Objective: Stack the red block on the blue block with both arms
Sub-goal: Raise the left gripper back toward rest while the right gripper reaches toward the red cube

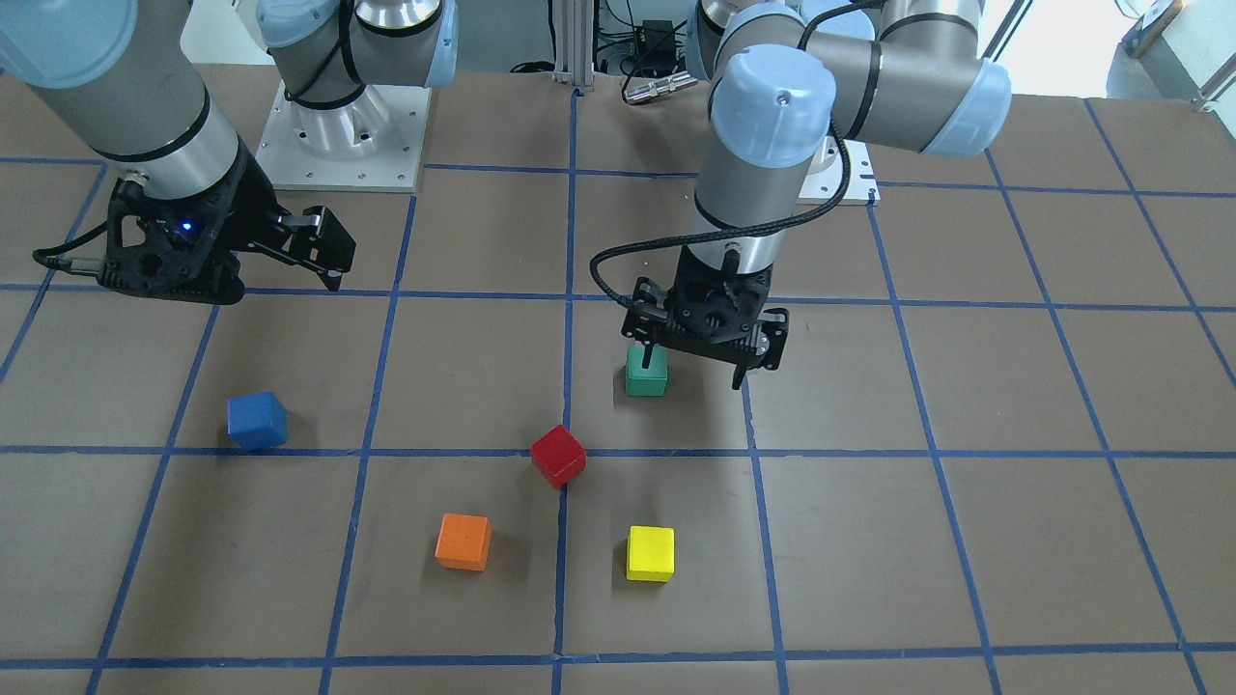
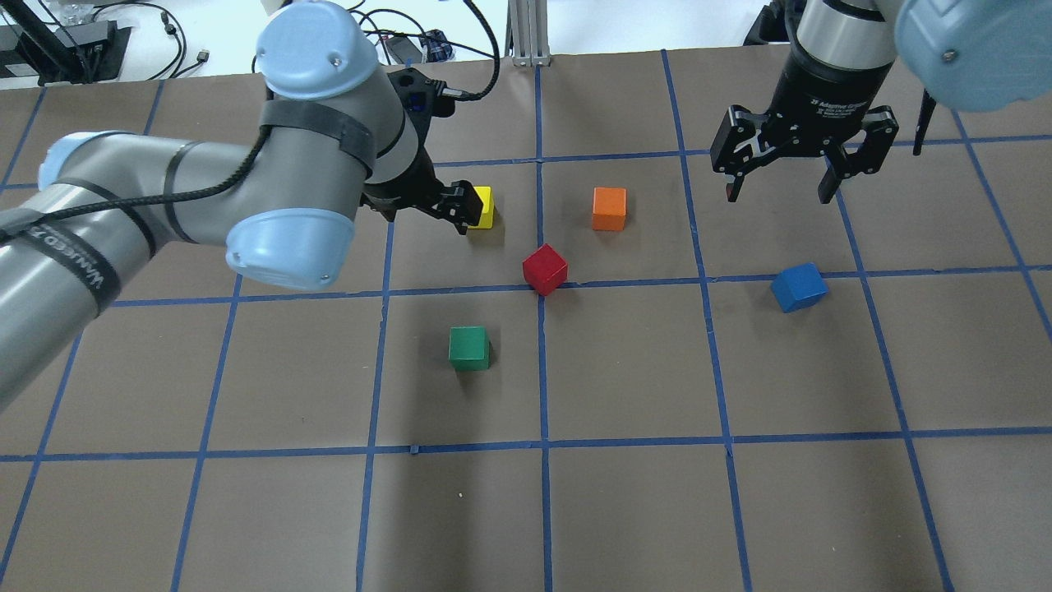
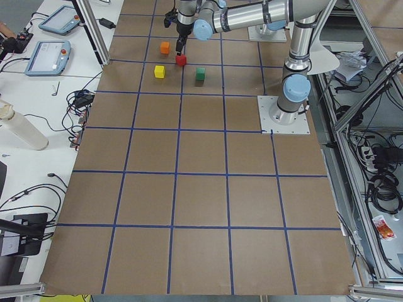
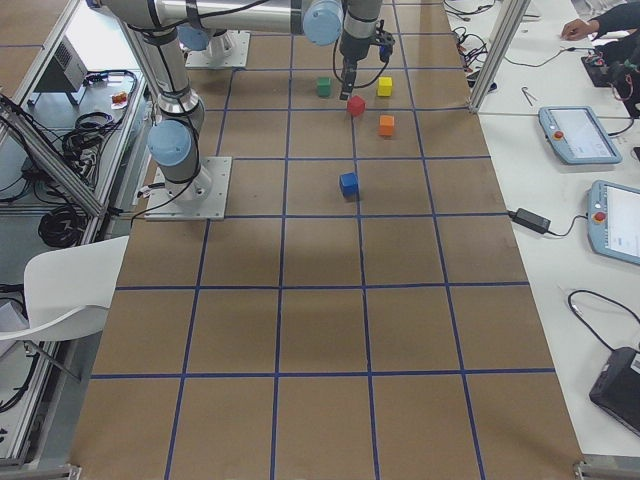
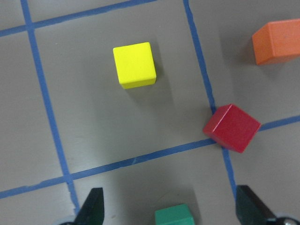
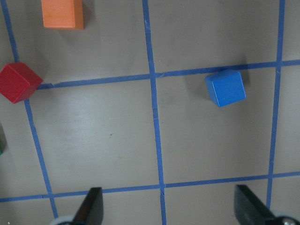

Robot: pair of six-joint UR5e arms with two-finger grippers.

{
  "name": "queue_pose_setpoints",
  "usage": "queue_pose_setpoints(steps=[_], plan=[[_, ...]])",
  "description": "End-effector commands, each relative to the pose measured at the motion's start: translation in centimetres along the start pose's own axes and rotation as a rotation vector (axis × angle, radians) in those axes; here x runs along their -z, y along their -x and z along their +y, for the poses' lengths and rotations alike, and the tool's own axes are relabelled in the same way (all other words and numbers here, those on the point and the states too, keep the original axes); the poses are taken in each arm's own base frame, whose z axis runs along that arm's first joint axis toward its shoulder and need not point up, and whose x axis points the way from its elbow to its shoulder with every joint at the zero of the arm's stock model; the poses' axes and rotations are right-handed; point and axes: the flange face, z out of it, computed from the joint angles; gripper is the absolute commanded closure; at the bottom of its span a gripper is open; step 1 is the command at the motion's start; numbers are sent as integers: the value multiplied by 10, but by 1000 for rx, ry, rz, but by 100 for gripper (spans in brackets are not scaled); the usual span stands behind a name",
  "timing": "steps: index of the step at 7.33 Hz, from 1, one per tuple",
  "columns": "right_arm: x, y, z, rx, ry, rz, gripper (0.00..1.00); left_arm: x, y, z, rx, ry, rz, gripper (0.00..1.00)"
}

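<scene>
At a tape crossing [image 2: 542, 290], red block [image 2: 545, 268], blue block [image 2: 799, 287] well apart, left hand [image 1: 691, 373] and right hand [image 2: 777, 196] spread.

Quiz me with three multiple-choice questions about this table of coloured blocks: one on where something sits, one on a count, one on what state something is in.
1. Where is the red block?
A) on top of another block
B) on the table, at a crossing of the blue tape lines
C) lifted in the air

2. How many blocks are in sight?
A) three
B) seven
C) five

3. How is the right end effector?
A) open and empty
B) shut on a block
C) shut on nothing

Answers:
1 B: the overhead view shows it resting on the brown surface where two lines cross.
2 C: the red one plus the blue block, orange block, yellow block and green block.
3 A: its fingers stand apart with only table between them.
</scene>
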Motion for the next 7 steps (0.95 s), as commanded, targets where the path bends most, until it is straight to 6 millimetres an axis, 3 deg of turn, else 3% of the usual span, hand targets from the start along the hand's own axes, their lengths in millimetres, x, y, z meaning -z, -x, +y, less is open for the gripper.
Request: queue_pose_setpoints(steps=[1, 3, 5, 7], plan=[[-5, 7, -20, -81, -57, -33, 0, 40, 36, 20, -12, 57, -19, 0], [-21, 37, -44, -259, -102, -139, 0, 75, 63, 21, -7, 120, -41, 0], [-58, 93, -55, -357, -91, -144, 0, 89, 67, 22, -9, 183, -70, 0], [-100, 161, -55, -486, -103, -149, 0, 94, 68, 19, -2, 174, -73, 0]])
